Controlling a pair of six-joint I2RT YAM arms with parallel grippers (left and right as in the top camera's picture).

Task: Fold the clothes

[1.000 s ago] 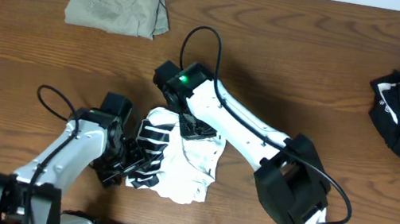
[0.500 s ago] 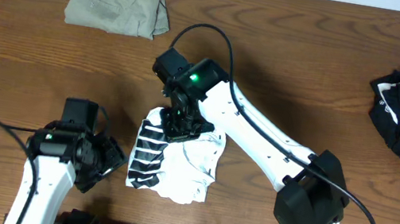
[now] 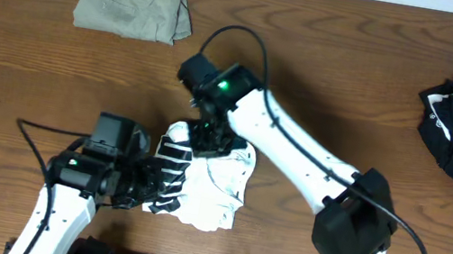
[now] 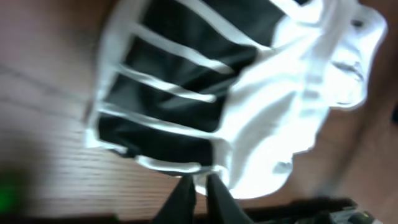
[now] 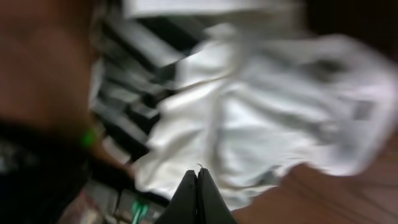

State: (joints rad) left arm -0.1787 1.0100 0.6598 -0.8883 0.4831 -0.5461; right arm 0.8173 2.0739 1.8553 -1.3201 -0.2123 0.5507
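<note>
Crumpled T-shirt (image 3: 220,179): long axis approx. top–bottom, striped side frame-left. L gripper (image 3: 152,190) closed above shirt; R gripper (image 3: 210,143) pinched together at top edge, grip blurred.

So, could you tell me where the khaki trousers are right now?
In the overhead view, the khaki trousers lie at the upper left near the far edge of the table, apart from the white T-shirt at lower centre.

White arms (image 3: 295,152), black joints (image 3: 351,233), looping black cables (image 3: 242,31)
</note>
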